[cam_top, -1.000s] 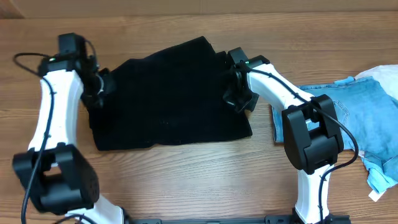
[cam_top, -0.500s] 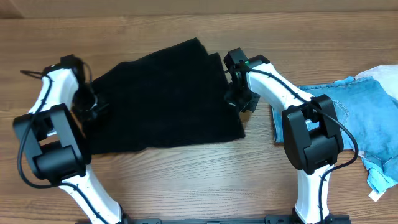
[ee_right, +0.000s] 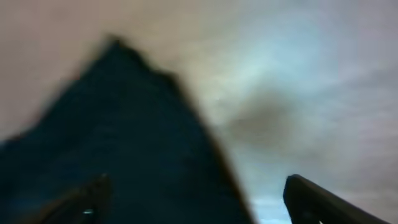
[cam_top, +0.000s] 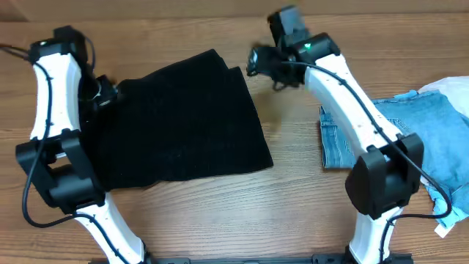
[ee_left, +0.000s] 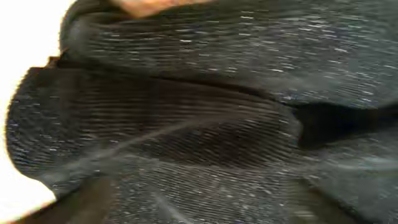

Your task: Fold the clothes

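The black fuzzy knit garment lies spread flat on the wooden table. My left gripper sits at its left edge. In the left wrist view ribbed black knit fills the frame, and my left gripper stands open close over it. My right gripper hovers beyond the garment's far right corner, off the cloth. The blurred right wrist view shows that pointed black corner below my open right gripper, with nothing between the fingers. Light-blue denim lies at the right.
A folded flap of the denim reaches toward the middle, next to the right arm's base link. The left arm's base stands on the near left, beside the garment's edge. Bare wood shows between garment and denim.
Both grippers have opened and let go of the black garment, which has shifted left and lies flat. The right gripper has pulled away toward the far edge; the left has moved back a little.
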